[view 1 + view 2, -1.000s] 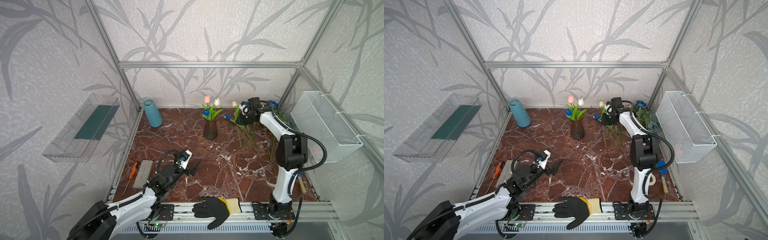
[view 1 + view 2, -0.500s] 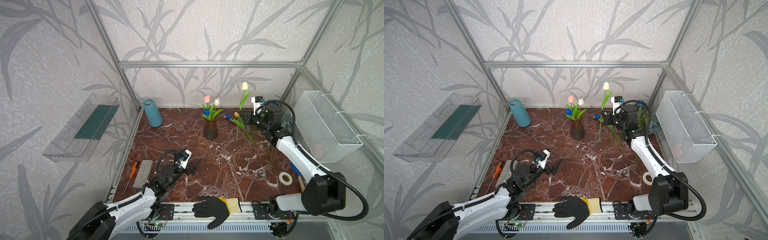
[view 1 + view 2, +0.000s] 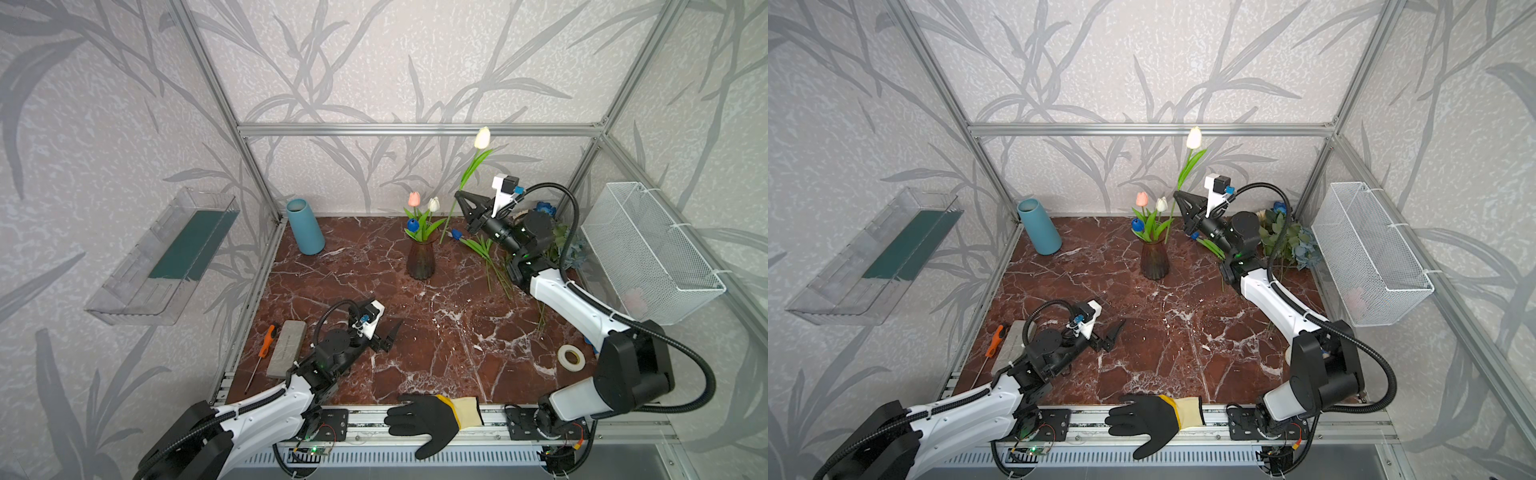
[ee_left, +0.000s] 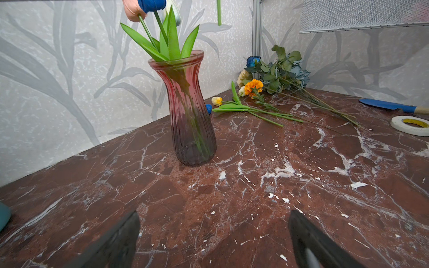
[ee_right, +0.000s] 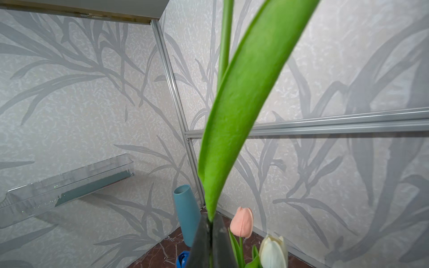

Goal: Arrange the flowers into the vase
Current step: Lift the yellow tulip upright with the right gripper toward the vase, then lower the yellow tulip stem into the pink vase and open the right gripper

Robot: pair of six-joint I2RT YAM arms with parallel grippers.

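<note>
A ribbed pink-brown glass vase (image 3: 420, 259) (image 3: 1154, 259) (image 4: 188, 111) stands mid-table with pink, white and blue tulips (image 3: 423, 208) in it. My right gripper (image 3: 459, 195) (image 3: 1177, 194) (image 5: 210, 226) is shut on the green stem of a cream tulip (image 3: 482, 138) (image 3: 1193, 138), held upright in the air. Its stem end hangs just right of the vase's mouth. More flowers (image 3: 490, 253) lie at the back right, among them an orange marigold (image 4: 254, 84) and a dusty-blue bunch (image 4: 299, 74). My left gripper (image 3: 390, 336) (image 3: 1116, 334) (image 4: 214, 218) stands open and empty, low over the front left of the table.
A teal vase (image 3: 305, 226) stands at the back left. A white mesh basket (image 3: 648, 249) hangs on the right wall, a clear shelf (image 3: 166, 257) on the left wall. A tape roll (image 3: 571, 356), an orange screwdriver (image 3: 266, 340), a grey block (image 3: 286, 349) and a black glove (image 3: 432, 419) lie near the edges.
My right arm has lifted the cream tulip off the pile at the back right and carried it up and towards the vase. The left arm has stayed still.
</note>
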